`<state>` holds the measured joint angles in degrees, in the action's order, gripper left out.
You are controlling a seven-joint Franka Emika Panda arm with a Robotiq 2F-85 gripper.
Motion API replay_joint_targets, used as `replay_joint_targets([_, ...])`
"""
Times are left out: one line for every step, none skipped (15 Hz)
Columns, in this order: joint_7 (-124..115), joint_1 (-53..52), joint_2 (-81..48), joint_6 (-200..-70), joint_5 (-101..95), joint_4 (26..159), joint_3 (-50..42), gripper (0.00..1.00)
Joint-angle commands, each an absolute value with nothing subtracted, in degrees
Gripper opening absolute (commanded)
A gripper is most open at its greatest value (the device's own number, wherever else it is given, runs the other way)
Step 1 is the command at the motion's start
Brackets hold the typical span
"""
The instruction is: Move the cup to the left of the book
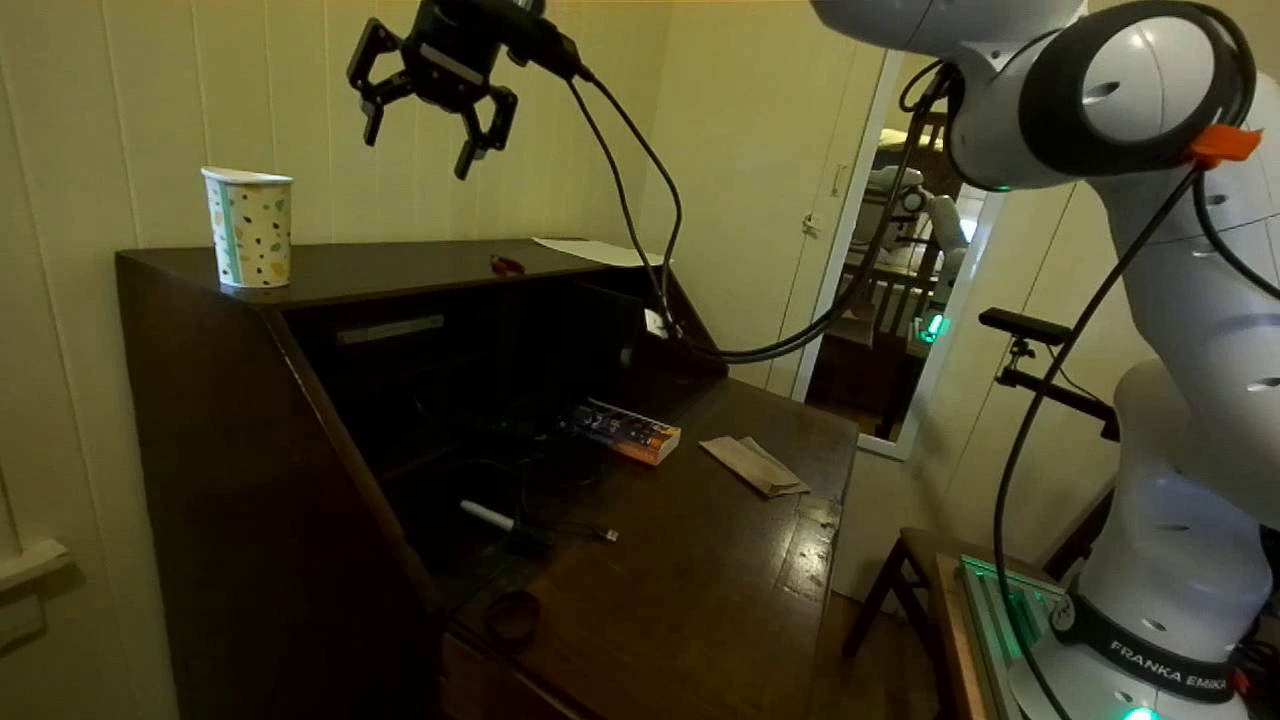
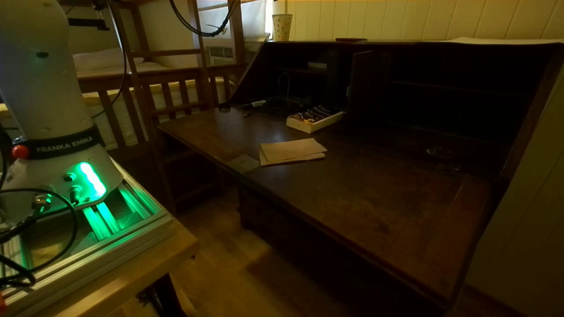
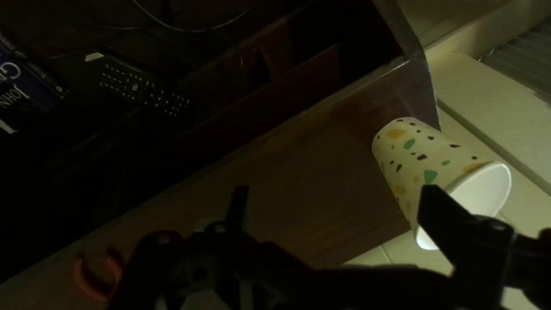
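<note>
The cream paper cup [image 1: 250, 230] with colored speckles stands upright on the top shelf of the dark desk, near its end; it also shows in an exterior view [image 2: 282, 27] and the wrist view [image 3: 413, 159]. A thick paperback book [image 1: 625, 432] with a dark cover lies on the desk's lower surface, seen in both exterior views [image 2: 315, 119] and at the wrist view's left edge [image 3: 26, 82]. My gripper [image 1: 416, 158] is open and empty above the top shelf, apart from the cup and higher. In the wrist view one fingertip overlaps the cup's image [image 3: 335, 189].
A flat tan folded paper [image 2: 291, 150] lies on the desk's lower surface [image 2: 374, 198] near its front edge. A small red object [image 1: 507, 265] and a white sheet [image 1: 590, 250] lie on the top shelf. A white marker [image 1: 488, 515] and cables lie near the desk's dark compartments.
</note>
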<state>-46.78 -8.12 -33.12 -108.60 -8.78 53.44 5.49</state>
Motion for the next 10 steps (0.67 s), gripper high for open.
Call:
replay_joint_targets([-46.9, -8.4, -34.4, -107.8, -8.9, 51.9, 5.4, 1.00])
replay_joint_targets([-46.9, -8.6, -35.1, -107.4, -8.9, 50.8, 5.3, 1.00])
replay_joint_targets([-46.9, -8.6, -35.5, -107.2, -9.0, 50.1, 5.3, 1.00])
replay_joint_targets([-48.3, -8.7, -36.3, -109.1, -8.9, 49.3, 5.1, 1.00])
replay_joint_targets([-49.2, -9.0, -37.6, -111.0, -8.9, 48.2, 5.1, 1.00])
replay_joint_targets([-49.8, -9.1, -39.1, -112.7, -8.7, 46.7, 5.2, 1.00])
replay_joint_targets([-50.9, -9.3, -40.3, -115.3, -9.0, 45.6, 5.0, 1.00])
replay_joint_targets([-51.9, -9.9, -41.7, -118.1, -10.0, 44.3, 4.4, 1.00])
replay_joint_targets([-52.5, -10.3, -43.0, -119.7, -10.6, 42.8, 4.0, 1.00])
replay_joint_targets([-53.5, -10.7, -44.6, -121.6, -11.4, 41.0, 3.3, 1.00])
